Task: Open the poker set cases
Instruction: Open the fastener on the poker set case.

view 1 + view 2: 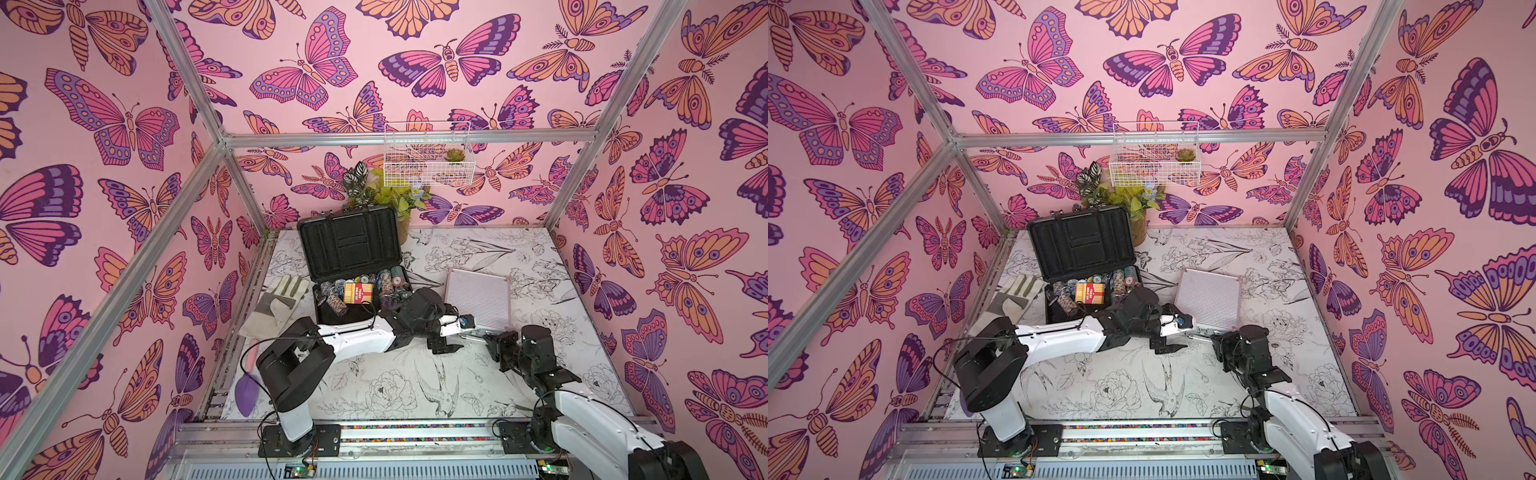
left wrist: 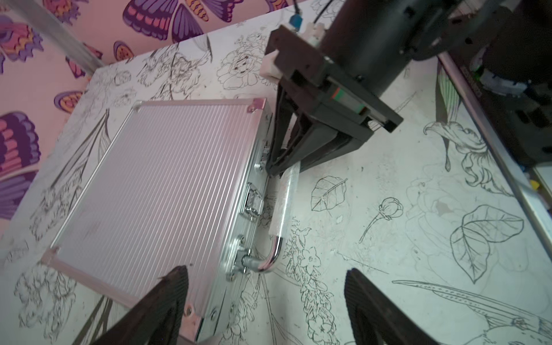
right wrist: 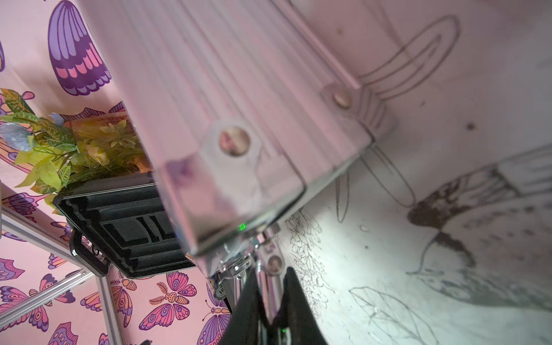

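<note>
Right gripper (image 3: 270, 277) is pinched tight on the chrome handle (image 2: 283, 203) of the pink case (image 1: 478, 297). Left gripper (image 2: 267, 270) hangs spread wide near that handle, holding nothing.

So about halfway, I'd say. The black case (image 1: 353, 249), at 11 o'clock on the table (image 1: 415, 374), is open with chips (image 1: 390, 282) showing. The pink one, at 2 o'clock, lies flat and shut: ribbed lid, metal edges, latches (image 2: 254, 200) on the handle side. Can't tell if they're undone.

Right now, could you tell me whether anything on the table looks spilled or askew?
Yes: in the open black case, the poker chips lie jumbled, stacks tipped at odd angles around the red card box.
</note>
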Tool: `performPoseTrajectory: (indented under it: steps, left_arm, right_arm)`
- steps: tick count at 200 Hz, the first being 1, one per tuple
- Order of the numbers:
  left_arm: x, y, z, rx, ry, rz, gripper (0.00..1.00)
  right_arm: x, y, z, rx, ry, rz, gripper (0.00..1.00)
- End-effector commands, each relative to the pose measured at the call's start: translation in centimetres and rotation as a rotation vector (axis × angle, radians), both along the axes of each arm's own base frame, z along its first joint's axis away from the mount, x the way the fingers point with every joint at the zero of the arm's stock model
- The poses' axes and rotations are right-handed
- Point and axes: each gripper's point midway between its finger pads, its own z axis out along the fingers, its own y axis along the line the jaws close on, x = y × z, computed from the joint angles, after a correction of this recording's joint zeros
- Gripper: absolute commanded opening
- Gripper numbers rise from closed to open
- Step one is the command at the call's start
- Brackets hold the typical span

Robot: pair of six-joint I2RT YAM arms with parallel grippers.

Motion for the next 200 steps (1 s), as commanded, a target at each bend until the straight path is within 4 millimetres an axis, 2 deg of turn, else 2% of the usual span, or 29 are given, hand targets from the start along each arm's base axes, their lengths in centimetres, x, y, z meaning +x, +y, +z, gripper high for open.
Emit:
performPoseTrajectory:
  steps: [1, 52, 90, 157, 200]
  left_arm:
    - [-0.1, -1.4, -0.1, 0.007, -0.152, -0.104, 0.84]
    - [-1.0, -2.1, -1.2, 0.009, -0.146, -0.171, 0.84]
    - [-0.3, -2.5, -2.1, -0.019, -0.162, -0.145, 0.83]
    - [1.2, -3.3, -3.0, 0.004, -0.16, -0.099, 0.79]
    - [0.9, -3.2, -3.9, 0.031, -0.134, -0.105, 0.75]
  right_arm:
    - [0.8, 1.1, 2.5, 0.037, -0.064, 0.048, 0.0]
    - [1.3, 1.8, 4.1, 0.062, -0.106, 0.088, 0.0]
    - [1.4, 2.4, 5.3, 0.081, -0.136, 0.118, 0.0]
    - [1.4, 2.7, 6.0, 0.089, -0.154, 0.138, 0.0]
    - [1.5, 2.7, 6.0, 0.089, -0.158, 0.14, 0.0]
